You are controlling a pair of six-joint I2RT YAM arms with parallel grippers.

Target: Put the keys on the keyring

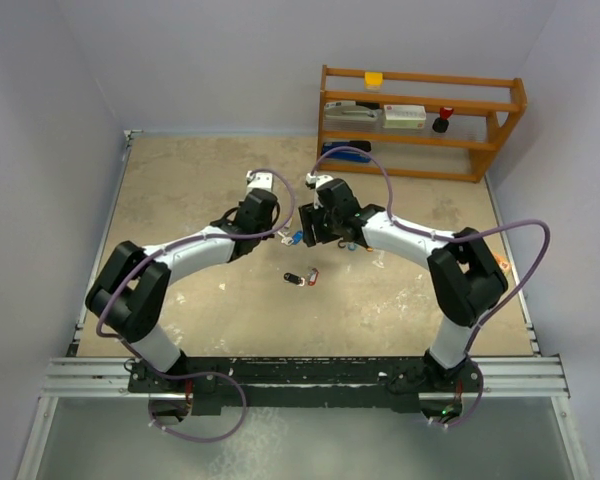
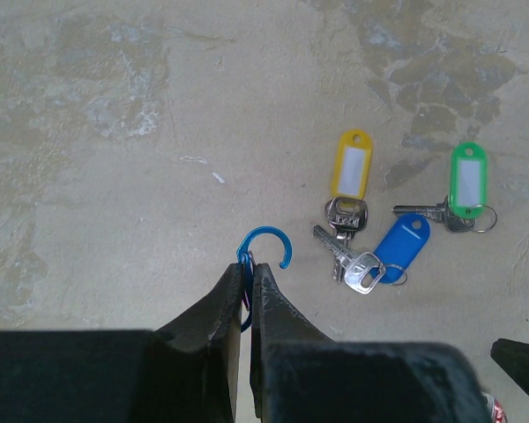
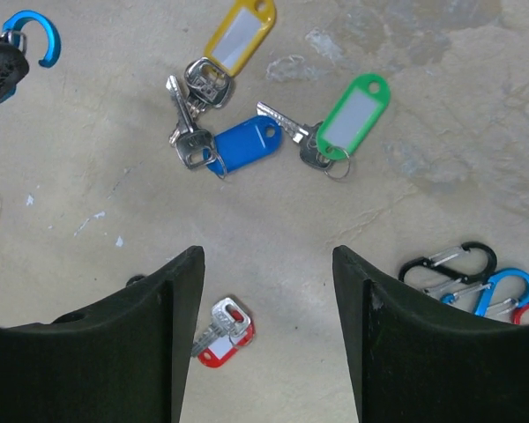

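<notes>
Keys [image 2: 363, 278] with coloured plastic tags lie loose on the table [image 2: 115, 176] near its middle, none of them on a ring yet. The yellow-tagged key [image 2: 353, 166] and the blue-tagged key [image 2: 402, 248] touch where their metal blades cross. The green-tagged key [image 2: 469, 181] lies just to the right of them in the left wrist view. A red-headed key [image 3: 222, 333] lies apart from this group, nearer the arm bases, below the gap of the right gripper.

The keyring [image 2: 264, 245], a blue hook-shaped clip with its mouth open, is pinched at its lower end by the left gripper [image 2: 249, 271]. Its fingers are pressed together on the clip and hold it above the table just left of the keys. The right gripper [image 3: 266, 264] hovers over the keys with its fingers spread wide and nothing between them.

The step in hand looks like presenting the ring while the right arm goes for a first key. The next move probably calls for the right fingers to close on one tag or key head, lift it cleanly out of the tangle, and bring its small hole to the hook's open end.

Spare clips [image 3: 476, 275] in black, blue and red sit to the right. A wooden shelf [image 1: 420, 120] stands at the far edge. The tag windows look blank, and no writing is readable anywhere.
</notes>
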